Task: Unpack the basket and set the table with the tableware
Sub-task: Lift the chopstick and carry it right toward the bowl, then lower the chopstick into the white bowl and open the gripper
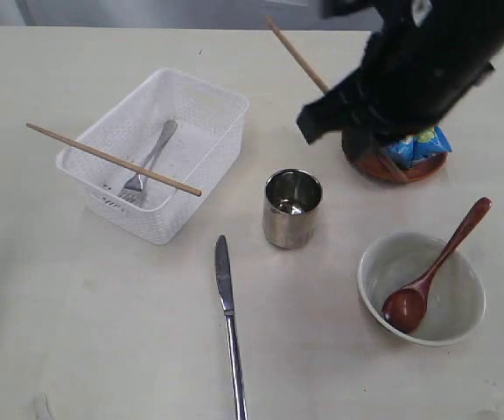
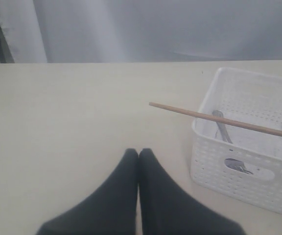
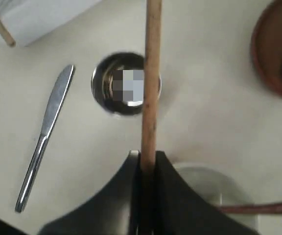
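- Covering nearly the whole exterior view, the table (image 1: 77,341) is seen, pale and faintly scuffed. What is found on its left part?
- The basket (image 1: 151,226) is placed there upright, white and perforated. A fork (image 1: 147,166) is seen lying inside it. One chopstick (image 1: 112,159) is laid across its rim, with both ends sticking out past the walls.
- And the right arm?
- It is held above the far right part of the table and is blurred in the exterior view. In the right wrist view the right gripper (image 3: 147,159) is shown pinching the second chopstick (image 3: 152,73). That chopstick is held in the air and crosses in front of the cup (image 3: 114,88) in that view.
- How is the left gripper (image 2: 139,155) found?
- Its fingers are pressed together with nothing between them. Bare table is seen before it, and the basket is off to one side, not touched.
- What is set out on the table?
- The bowl (image 1: 466,302) is placed at the near right, with the wooden spoon (image 1: 431,271) leaned in it, handle over the rim. The brown plate (image 1: 383,171) is partly hidden under the arm, and a blue snack packet (image 1: 418,144) is seen on it. The cup is stood upright near the middle, between basket and bowl, touching neither. The knife (image 1: 228,324) is laid flat just in front of the cup.
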Tool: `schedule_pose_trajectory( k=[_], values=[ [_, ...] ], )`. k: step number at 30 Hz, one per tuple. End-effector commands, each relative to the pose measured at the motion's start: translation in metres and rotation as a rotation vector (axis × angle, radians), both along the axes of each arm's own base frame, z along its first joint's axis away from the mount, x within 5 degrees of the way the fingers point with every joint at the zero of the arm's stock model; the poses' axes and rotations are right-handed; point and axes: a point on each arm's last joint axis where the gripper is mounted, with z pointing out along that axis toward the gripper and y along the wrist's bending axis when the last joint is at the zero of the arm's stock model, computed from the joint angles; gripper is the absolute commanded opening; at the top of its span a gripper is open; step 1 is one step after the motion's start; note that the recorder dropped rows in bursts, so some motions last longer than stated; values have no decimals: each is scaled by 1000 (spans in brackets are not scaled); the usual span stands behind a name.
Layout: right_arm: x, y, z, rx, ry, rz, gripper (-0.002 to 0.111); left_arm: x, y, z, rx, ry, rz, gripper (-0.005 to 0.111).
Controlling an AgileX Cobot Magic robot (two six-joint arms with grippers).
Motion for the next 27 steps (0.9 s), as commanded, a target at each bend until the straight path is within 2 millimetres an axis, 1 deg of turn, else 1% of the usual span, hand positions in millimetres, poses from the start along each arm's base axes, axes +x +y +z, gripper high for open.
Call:
schedule_pose_trajectory(
  k=[1,3,6,11,14,16,19,24,27],
  values=[
    [-38,-24,-21,10,92,-97,-1,0,0,0,4,-7,-7,0],
    [-52,-32,-34,2,133,-126,-1,0,0,0,4,-7,-7,0],
    [-65,-38,-51,17,180,-162,-1,0,0,0,4,-7,-7,0],
    [-81,-45,-77,16,254,-228,-1,0,0,0,4,-7,-7,0],
    [-85,-49,-88,8,254,-240,-1,0,0,0,4,-7,-7,0],
    [-85,-52,-91,17,223,-270,-1,0,0,0,4,-7,-7,0],
    [-87,-56,-91,35,171,-310,-1,0,0,0,4,-7,-7,0],
    [-92,-70,-90,-52,129,-359,-1,0,0,0,4,-7,-7,0],
    [-93,-72,-90,-70,147,-367,-1,0,0,0,4,-7,-7,0]
  ],
)
